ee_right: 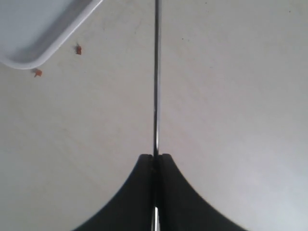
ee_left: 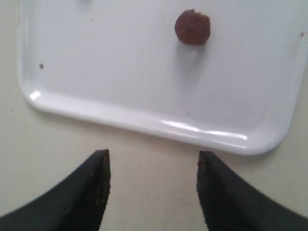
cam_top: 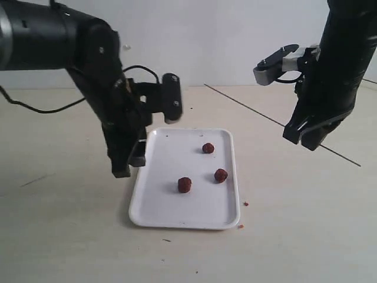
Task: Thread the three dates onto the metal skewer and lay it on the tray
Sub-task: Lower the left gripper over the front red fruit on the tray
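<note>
Three dates lie apart on the white tray. My left gripper hangs open just off the tray's left rim, low over the table. In the left wrist view its fingers stand apart with nothing between them, facing the tray and one date. My right gripper hovers right of the tray. It is shut on the metal skewer, which lies crosswise through the fingertips, sticking out on both sides. The skewer shows as a thin diagonal line in the exterior view.
Small reddish crumbs lie on the table by the tray's near right corner. A black cable trails at the left.
</note>
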Controlling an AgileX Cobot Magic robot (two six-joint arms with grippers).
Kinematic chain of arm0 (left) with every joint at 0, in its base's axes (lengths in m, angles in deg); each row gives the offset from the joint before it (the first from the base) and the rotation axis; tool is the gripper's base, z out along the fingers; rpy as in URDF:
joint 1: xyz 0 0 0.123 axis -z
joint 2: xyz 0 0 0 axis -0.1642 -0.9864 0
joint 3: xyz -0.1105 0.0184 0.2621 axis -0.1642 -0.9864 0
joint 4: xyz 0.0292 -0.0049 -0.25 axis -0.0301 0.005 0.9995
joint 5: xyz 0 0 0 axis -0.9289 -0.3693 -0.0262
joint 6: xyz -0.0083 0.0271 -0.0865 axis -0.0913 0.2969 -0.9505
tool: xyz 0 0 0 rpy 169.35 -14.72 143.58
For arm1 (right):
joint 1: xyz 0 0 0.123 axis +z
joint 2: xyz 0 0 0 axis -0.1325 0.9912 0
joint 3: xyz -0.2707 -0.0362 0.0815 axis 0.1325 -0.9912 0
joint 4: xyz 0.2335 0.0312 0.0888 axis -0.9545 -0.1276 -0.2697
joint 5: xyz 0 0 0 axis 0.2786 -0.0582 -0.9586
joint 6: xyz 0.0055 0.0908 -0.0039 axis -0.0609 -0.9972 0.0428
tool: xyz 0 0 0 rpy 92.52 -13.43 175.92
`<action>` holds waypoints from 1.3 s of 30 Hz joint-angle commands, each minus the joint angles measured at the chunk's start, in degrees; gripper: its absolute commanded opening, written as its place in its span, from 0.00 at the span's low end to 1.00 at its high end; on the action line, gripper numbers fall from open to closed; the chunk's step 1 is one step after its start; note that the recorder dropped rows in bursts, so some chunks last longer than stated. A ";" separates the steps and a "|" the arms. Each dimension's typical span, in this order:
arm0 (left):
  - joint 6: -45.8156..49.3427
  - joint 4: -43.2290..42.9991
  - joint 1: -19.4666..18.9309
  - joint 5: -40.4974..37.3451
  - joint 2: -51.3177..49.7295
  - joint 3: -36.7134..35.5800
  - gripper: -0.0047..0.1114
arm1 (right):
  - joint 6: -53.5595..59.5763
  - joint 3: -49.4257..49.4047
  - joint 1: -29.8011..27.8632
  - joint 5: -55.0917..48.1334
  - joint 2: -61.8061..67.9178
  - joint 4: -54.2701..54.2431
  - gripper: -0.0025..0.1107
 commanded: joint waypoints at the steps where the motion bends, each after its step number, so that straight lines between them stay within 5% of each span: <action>1: 0.14 -2.36 3.27 -0.10 -6.26 5.23 0.51 | -5.60 0.56 -1.09 -0.23 -0.07 3.93 0.02; 39: 6.63 10.66 3.87 5.15 -14.95 7.62 0.52 | -6.02 0.56 -3.24 1.19 -0.07 0.63 0.02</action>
